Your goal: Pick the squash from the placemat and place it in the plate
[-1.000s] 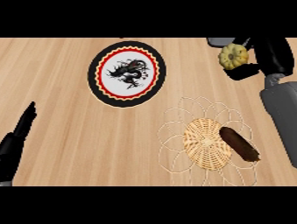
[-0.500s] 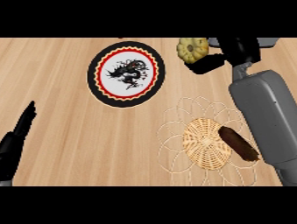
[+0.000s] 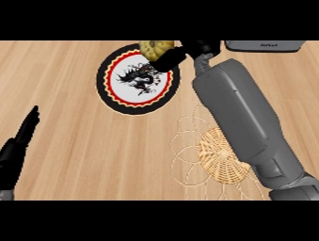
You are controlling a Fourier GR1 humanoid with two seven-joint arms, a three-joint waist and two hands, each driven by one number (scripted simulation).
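A yellow-green squash (image 3: 155, 47) is held at the picture's upper edge by my right hand (image 3: 182, 54), whose black fingers curl round it. It hangs over the far rim of the plate (image 3: 138, 79), a round black plate with a red ring and a black dragon on white. The wicker placemat (image 3: 217, 155) lies near right, partly hidden under my grey right forearm (image 3: 249, 113). At the lower left my left hand (image 3: 12, 153) rests open, fingers straight.
A grey appliance edge (image 3: 262, 45) shows at the top right. The wooden counter (image 3: 71, 136) spreads around the plate and placemat.
My right hand has carried the squash leftward from the far right to above the plate's far rim. The forearm now covers the dark object on the placemat. My left hand has not moved.
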